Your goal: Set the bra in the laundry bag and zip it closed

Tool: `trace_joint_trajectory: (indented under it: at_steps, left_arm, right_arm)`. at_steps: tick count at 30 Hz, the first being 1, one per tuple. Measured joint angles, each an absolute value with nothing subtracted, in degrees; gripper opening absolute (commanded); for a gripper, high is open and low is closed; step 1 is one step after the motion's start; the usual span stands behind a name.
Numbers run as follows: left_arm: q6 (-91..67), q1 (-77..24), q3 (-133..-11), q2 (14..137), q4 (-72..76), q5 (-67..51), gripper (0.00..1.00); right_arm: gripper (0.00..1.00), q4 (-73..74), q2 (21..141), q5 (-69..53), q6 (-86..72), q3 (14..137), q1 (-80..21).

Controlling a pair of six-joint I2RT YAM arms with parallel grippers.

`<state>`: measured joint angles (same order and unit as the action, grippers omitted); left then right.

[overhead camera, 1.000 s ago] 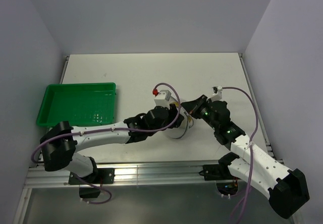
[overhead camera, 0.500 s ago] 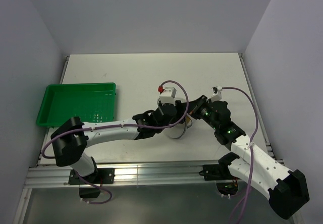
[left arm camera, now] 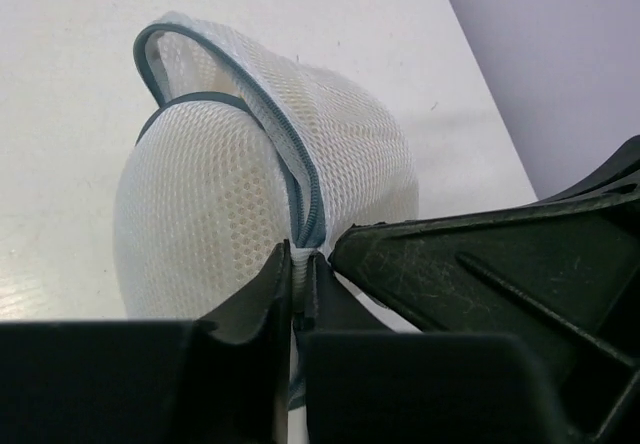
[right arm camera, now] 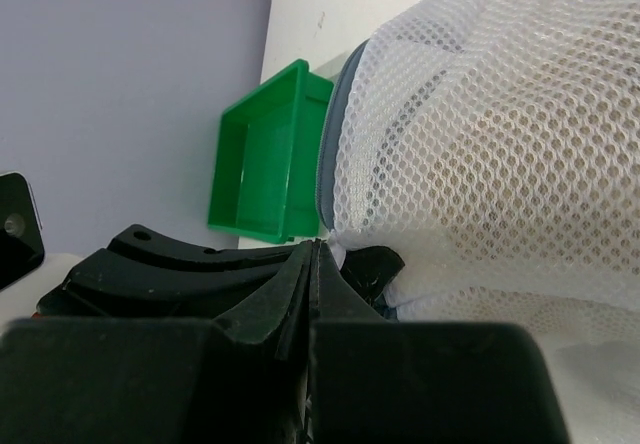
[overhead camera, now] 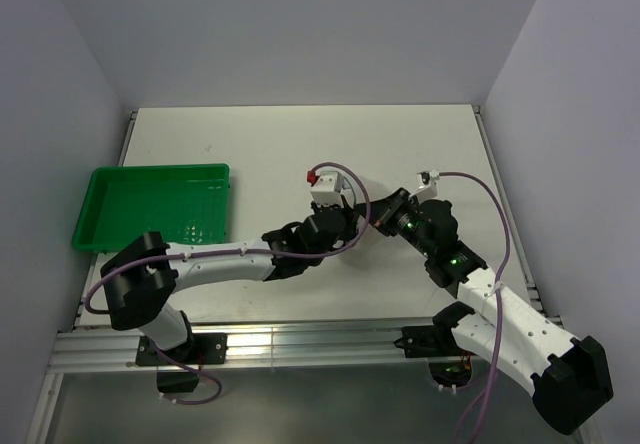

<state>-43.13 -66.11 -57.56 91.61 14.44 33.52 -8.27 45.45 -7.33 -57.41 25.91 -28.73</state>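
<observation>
The laundry bag (left arm camera: 210,204) is held up above the white table (overhead camera: 300,144) near its middle, almost hidden under both arms in the overhead view. The left gripper (left arm camera: 297,264) is clenched on the bag's near edge, right where the blue zipper trim (left arm camera: 305,189) runs down to its fingertips. The right gripper (right arm camera: 310,259) is clamped tight on the same edge from the other side, its tips just beside the left ones. The zipper is joined along the stretch nearest the grippers and gapes open at the far end. The bra (right arm camera: 520,184) lies inside the bag, showing only as a yellowish-tan tint through the mesh. A green tray (overhead camera: 150,209) stands well apart on the left
</observation>
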Motion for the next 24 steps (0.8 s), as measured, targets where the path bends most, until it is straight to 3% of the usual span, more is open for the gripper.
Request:
trace_joint_trajectory:
  at_steps: [5, 6, 7, 9, 10, 12, 19, 24]
  left_arm:
    - [-42.04, -66.11, -57.32, 91.57, 16.27, 33.91, 0.0]
    - [-42.04, -66.11, -57.1, 91.42, 16.51, 33.98, 0.0]
    - [-42.04, -66.11, -56.75, 91.22, 16.49, 34.06, 0.0]
    - [-42.04, -66.11, -56.05, 90.11, 16.29, 34.41, 0.0]
    - [-42.0, -66.11, -55.7, 89.52, 15.94, 34.39, 0.0]
    - [-41.52, -66.08, -55.51, 88.29, 14.87, 34.33, 0.0]
    - [-35.05, -67.33, -55.64, 86.24, 11.33, 31.09, 0.0]
    - [-27.03, -70.02, -59.31, 87.31, 7.35, 26.81, 0.0]
  right_arm:
    - [0.03, -8.51, 45.17, -7.4, -57.19, 25.91, -28.34]
    - [0.09, -8.4, 45.04, -7.4, -57.04, 25.91, -28.18]
    - [0.31, -8.27, 44.93, -7.4, -56.71, 25.91, -28.03]
    - [0.46, -7.31, 44.69, -7.38, -55.27, 25.91, -27.7]
    - [0.61, -6.83, 44.58, -7.4, -54.39, 25.91, -27.7]
    - [0.7, -5.19, 44.25, -7.16, -52.84, 25.93, -27.62]
    - [0.66, -1.63, 40.77, -6.66, -48.56, 25.91, -26.94]
    - [0.73, -0.54, 40.64, -7.97, -47.07, 25.93, -25.47]
